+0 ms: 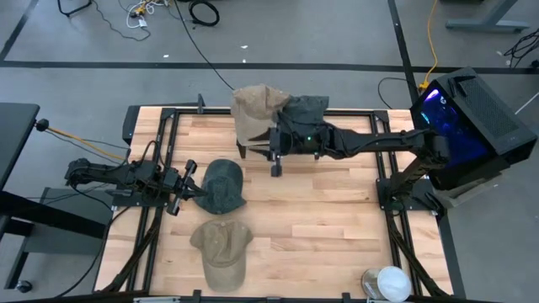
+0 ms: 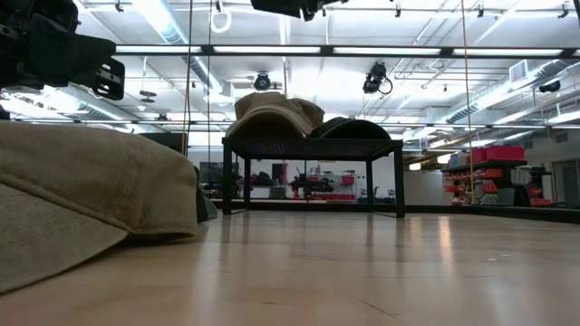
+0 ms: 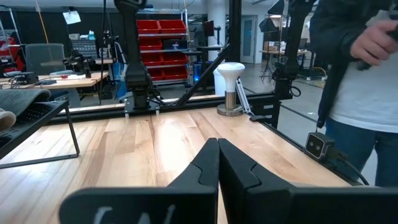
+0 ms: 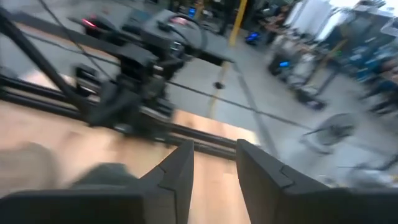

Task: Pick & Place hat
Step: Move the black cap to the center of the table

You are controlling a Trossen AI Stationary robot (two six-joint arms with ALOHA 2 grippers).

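High view: right end effector [image 1: 275, 160], parted and empty, next must descend on dark green hat [image 1: 222, 185]

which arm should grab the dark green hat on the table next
Right. The left gripper sits right beside the dark green hat, fingers shut. The right gripper hovers further off by the rack, fingers open.

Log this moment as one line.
left tool: shut, by dark green fabric hat | right tool: open, empty | tan fabric hat: on table

Two hats [image 1: 276, 111] on the rack [image 1: 253, 150] — two more [image 1: 222, 220] in front.
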